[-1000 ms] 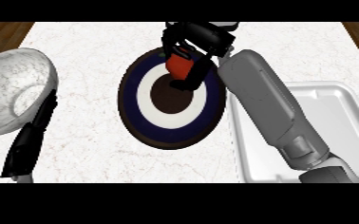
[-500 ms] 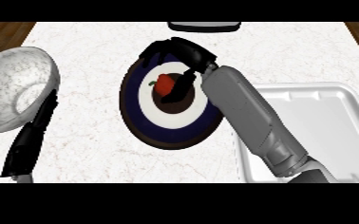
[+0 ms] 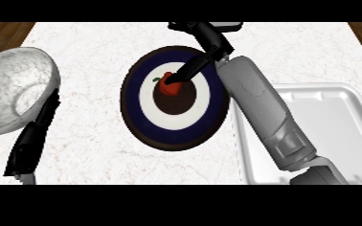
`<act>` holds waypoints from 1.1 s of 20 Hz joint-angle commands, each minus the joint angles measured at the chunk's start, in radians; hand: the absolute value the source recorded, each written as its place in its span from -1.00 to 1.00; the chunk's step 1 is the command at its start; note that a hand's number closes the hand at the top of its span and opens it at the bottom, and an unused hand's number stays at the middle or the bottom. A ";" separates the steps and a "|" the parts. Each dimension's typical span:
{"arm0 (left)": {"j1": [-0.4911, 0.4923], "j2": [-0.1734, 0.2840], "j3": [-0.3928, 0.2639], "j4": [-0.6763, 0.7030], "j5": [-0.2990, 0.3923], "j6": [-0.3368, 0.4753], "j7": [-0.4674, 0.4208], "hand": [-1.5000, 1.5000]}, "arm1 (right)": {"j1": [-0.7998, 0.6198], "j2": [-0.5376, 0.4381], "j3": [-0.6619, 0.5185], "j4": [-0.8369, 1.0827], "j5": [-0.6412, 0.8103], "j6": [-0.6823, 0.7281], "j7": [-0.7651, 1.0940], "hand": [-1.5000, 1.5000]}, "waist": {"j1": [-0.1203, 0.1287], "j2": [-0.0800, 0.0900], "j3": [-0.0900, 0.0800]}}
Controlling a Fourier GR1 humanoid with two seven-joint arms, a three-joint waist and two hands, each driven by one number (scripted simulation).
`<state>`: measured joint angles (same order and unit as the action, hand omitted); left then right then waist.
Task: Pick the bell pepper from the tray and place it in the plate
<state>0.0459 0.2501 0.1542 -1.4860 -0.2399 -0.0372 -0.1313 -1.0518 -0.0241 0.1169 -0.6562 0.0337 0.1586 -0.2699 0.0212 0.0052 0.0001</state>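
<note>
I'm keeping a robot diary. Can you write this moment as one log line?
bell pepper: on plate | right hand: fingers touching pepper | tray: right of plate

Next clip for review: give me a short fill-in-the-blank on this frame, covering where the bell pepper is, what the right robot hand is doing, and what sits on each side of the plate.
1. The red bell pepper lies on the ____, near its middle.
2. The fingertips of the right robot hand touch the ____.
3. The white tray lies to the ____ of the plate.
4. At the view's left edge stands a pale ____, with the left robot hand beside it.

Missing words: plate; bell pepper; right; bowl
</note>
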 commanded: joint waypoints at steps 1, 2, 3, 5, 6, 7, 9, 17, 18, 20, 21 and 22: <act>0.018 0.012 0.016 0.000 0.003 -0.004 -0.024 0.00 | -0.036 -0.076 -0.126 0.067 -0.081 0.027 0.018 -1.00 | 0.000 0.001 0.000; 0.024 -0.019 -0.001 0.033 -0.012 0.019 -0.054 0.00 | -0.007 -0.066 -0.140 0.090 -0.096 0.027 -0.003 -1.00 | -0.001 0.003 0.000; -0.030 0.012 0.014 0.034 0.002 -0.008 -0.018 0.00 | -0.022 -0.065 -0.152 0.132 -0.103 0.049 -0.012 -1.00 | 0.001 0.004 0.000; -0.009 -0.019 -0.016 -0.021 -0.014 0.011 0.017 0.00 | -0.029 -0.142 -0.237 0.166 -0.191 0.156 -0.025 -1.00 | 0.011 0.008 0.001; -0.009 0.006 0.003 -0.005 0.018 -0.030 -0.003 0.00 | -0.025 -0.148 -0.248 0.213 -0.193 0.174 -0.080 -1.00 | 0.025 0.015 0.001; -0.028 0.027 0.013 0.005 0.012 -0.034 0.000 0.00 | -0.043 -0.169 -0.263 0.245 -0.194 0.186 -0.098 -1.00 | 0.026 0.016 0.001; -0.019 0.027 0.015 0.003 0.022 -0.042 -0.022 0.00 | -0.013 -0.212 -0.284 0.286 -0.199 0.233 -0.182 -1.00 | 0.037 0.021 0.002; -0.017 -0.001 -0.028 -0.042 0.001 -0.040 0.007 0.00 | -0.022 -0.352 -0.282 0.388 -0.142 0.347 -0.354 -1.00 | 0.070 0.032 0.004; -0.048 -0.024 -0.038 -0.015 -0.029 0.003 0.000 0.00 | -0.005 -0.370 -0.276 0.395 -0.135 0.388 -0.380 -1.00 | 0.064 0.037 0.004; -0.049 0.006 -0.022 -0.054 -0.007 -0.031 0.032 0.00 | 0.006 -0.367 -0.266 0.416 -0.115 0.377 -0.408 -1.00 | 0.067 0.033 0.004; -0.036 -0.010 -0.025 -0.044 -0.003 -0.024 0.004 0.00 | -0.002 -0.371 -0.282 0.431 -0.127 0.375 -0.405 -1.00 | 0.070 0.034 0.004; -0.020 -0.006 -0.018 -0.010 0.006 -0.036 -0.019 0.00 | -0.003 -0.438 -0.287 0.435 -0.135 0.463 -0.385 -1.00 | 0.063 0.034 0.003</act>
<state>0.0144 0.2459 0.1327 -1.5143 -0.2430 -0.0645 -0.1282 -1.0575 -0.3918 -0.1617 -0.2607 -0.1054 0.5116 -0.6026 0.0833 0.0370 0.0036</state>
